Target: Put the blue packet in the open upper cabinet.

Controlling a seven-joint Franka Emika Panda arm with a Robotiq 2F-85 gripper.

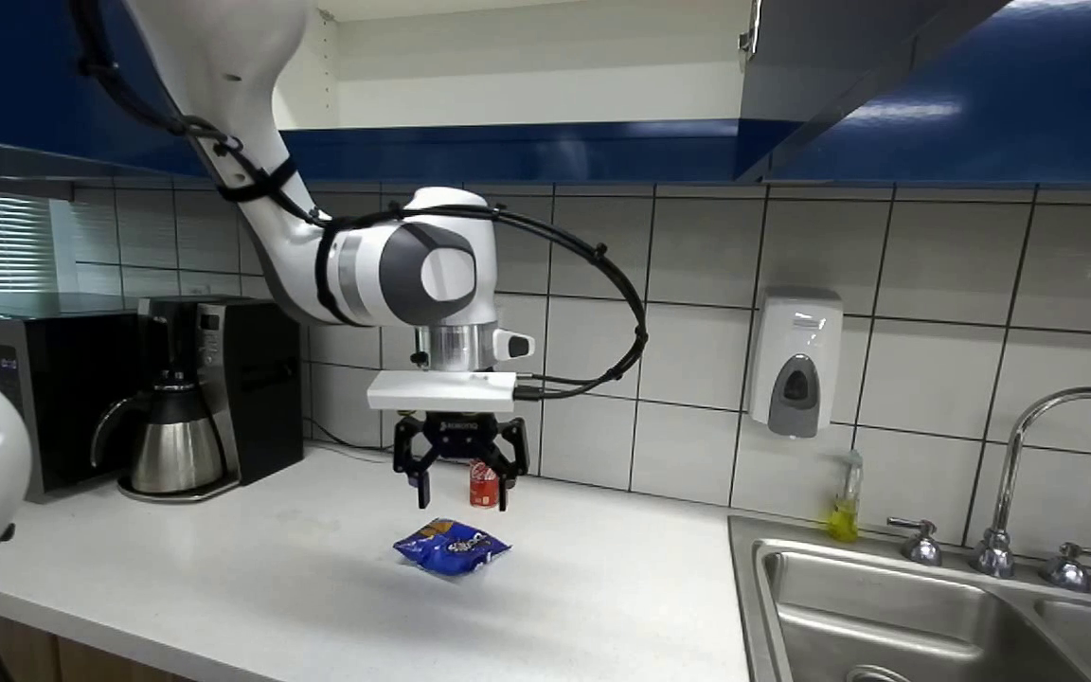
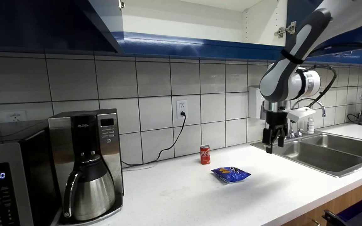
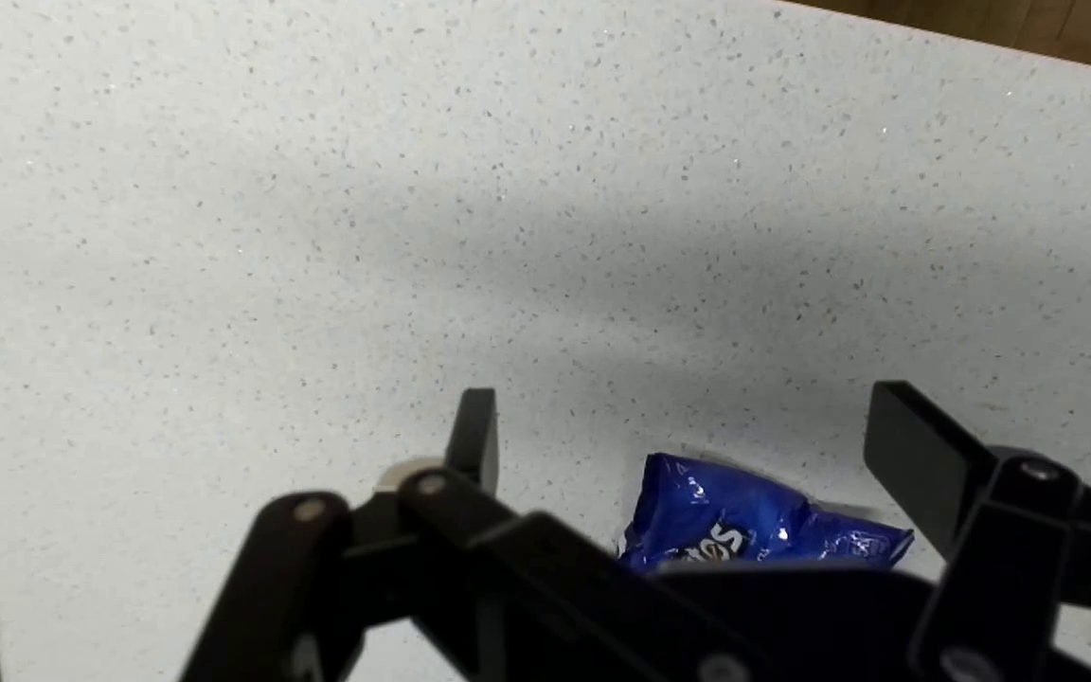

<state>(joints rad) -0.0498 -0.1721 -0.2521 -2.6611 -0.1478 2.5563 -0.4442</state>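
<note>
The blue packet (image 1: 451, 547) lies flat on the white counter, and it also shows in an exterior view (image 2: 230, 174). My gripper (image 1: 463, 493) is open and empty, pointing down above the counter. An exterior view shows the gripper (image 2: 275, 146) well above the counter and to the sink side of the packet. In the wrist view the packet (image 3: 735, 511) appears below the open fingers (image 3: 688, 417); its lower part is hidden by the gripper body. The open upper cabinet (image 1: 545, 90) has a pale interior and blue trim; it also shows in an exterior view (image 2: 184, 20).
A small red can (image 1: 484, 485) stands behind the packet near the tiled wall. A coffee maker (image 2: 107, 157) and a microwave (image 2: 2, 175) stand at one end. A sink (image 1: 754, 606) is at the other. An open cabinet door (image 1: 830, 95) juts out. A soap dispenser (image 1: 798, 350) hangs on the wall.
</note>
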